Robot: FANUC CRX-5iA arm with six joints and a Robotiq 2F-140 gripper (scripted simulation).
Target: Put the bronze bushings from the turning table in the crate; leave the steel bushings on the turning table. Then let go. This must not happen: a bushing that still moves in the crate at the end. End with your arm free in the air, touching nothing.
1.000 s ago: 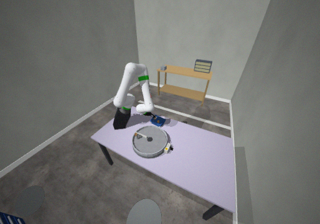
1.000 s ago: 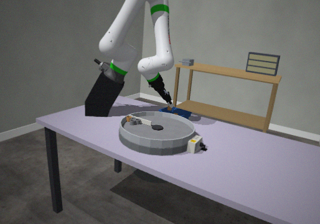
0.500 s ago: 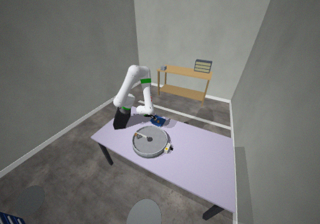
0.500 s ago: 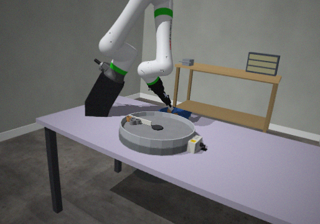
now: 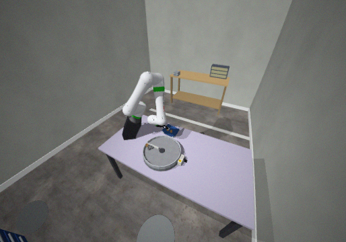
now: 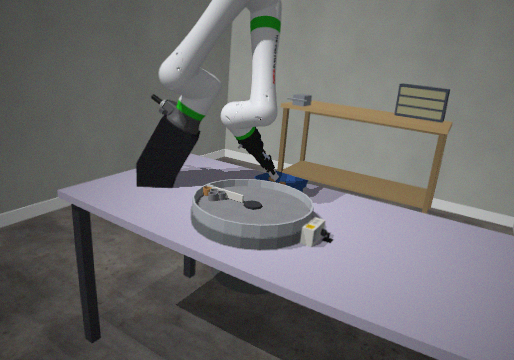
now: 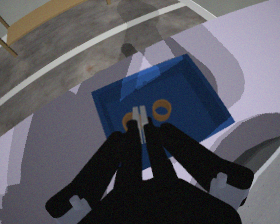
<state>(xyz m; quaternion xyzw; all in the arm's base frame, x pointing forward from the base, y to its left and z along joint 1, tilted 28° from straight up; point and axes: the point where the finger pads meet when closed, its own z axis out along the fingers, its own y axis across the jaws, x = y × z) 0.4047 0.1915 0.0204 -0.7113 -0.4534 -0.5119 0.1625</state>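
My gripper (image 5: 166, 127) (image 6: 274, 176) (image 7: 140, 114) points down at the blue crate (image 5: 176, 130) (image 6: 298, 180) (image 7: 193, 95), its fingertips over the crate's near-left part. It is shut on the thin wall of a bronze bushing (image 7: 125, 121), which is partly hidden behind one finger. Another bronze bushing (image 7: 162, 118) lies in the crate beside it. The grey turning table (image 5: 161, 165) (image 6: 255, 234) holds one bronze bushing (image 5: 147, 145) (image 6: 206, 190) near its rim, beside several grey steel bushings (image 5: 150, 147) (image 6: 218, 195).
A pale bar (image 5: 153, 146) (image 6: 229, 194) reaches across the turning table beside the bushings. A white box with a yellow mark (image 5: 181, 160) (image 6: 312, 232) sits at the turning table's rim. The crate stands behind the turning table. A wooden shelf (image 5: 202, 78) (image 6: 365, 116) stands against the back wall.
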